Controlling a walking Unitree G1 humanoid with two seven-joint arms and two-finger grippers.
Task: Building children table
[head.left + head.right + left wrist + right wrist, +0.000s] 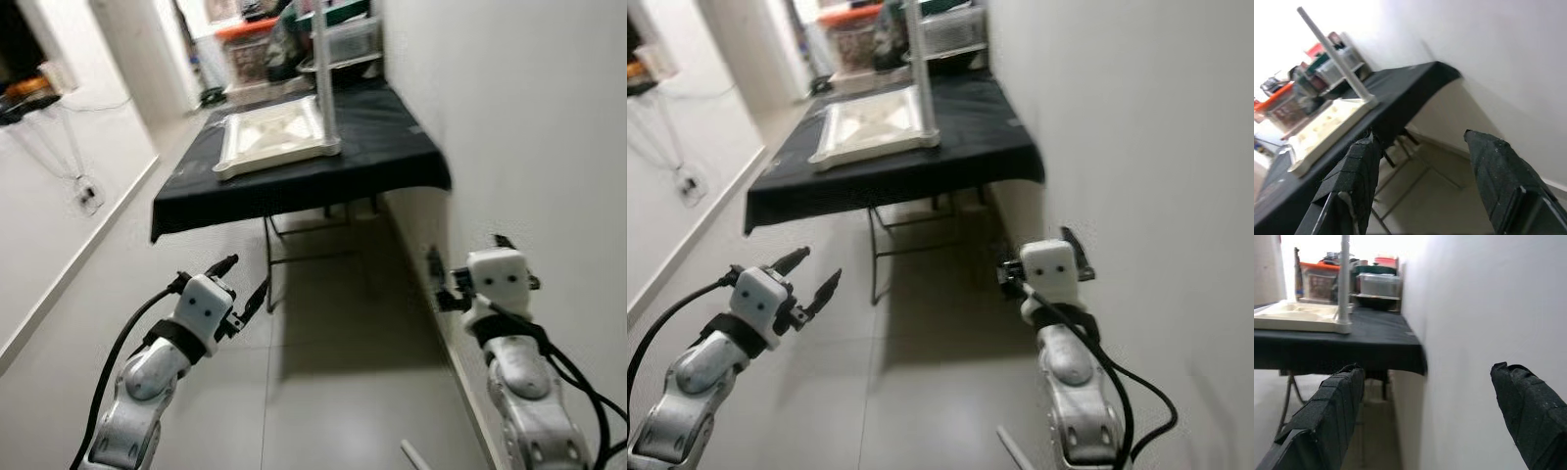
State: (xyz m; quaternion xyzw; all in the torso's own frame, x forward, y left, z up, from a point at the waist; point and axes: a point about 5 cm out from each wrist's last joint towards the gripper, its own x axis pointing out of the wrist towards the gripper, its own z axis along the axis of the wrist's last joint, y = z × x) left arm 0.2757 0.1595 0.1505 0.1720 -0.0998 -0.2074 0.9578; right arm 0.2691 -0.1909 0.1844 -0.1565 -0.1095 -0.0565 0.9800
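A white children's tabletop (269, 136) lies upside down on a black-draped folding table (382, 157) ahead of me. One white leg (324, 73) stands upright at its near right corner. My left gripper (242, 284) is raised over the floor short of the table, open and empty. My right gripper (1046, 257) is raised close to the right wall, open and empty. The wrist views show the tabletop (1298, 316) and leg (1334, 56) to the left of the gap between spread black fingers (1349, 181).
A white wall (529, 117) runs close along my right side. Storage bins (250, 44) and clutter stand beyond the table. A wall with a cable and socket (88, 196) lines the left. A small white piece (413, 455) lies on the tiled floor near my right arm.
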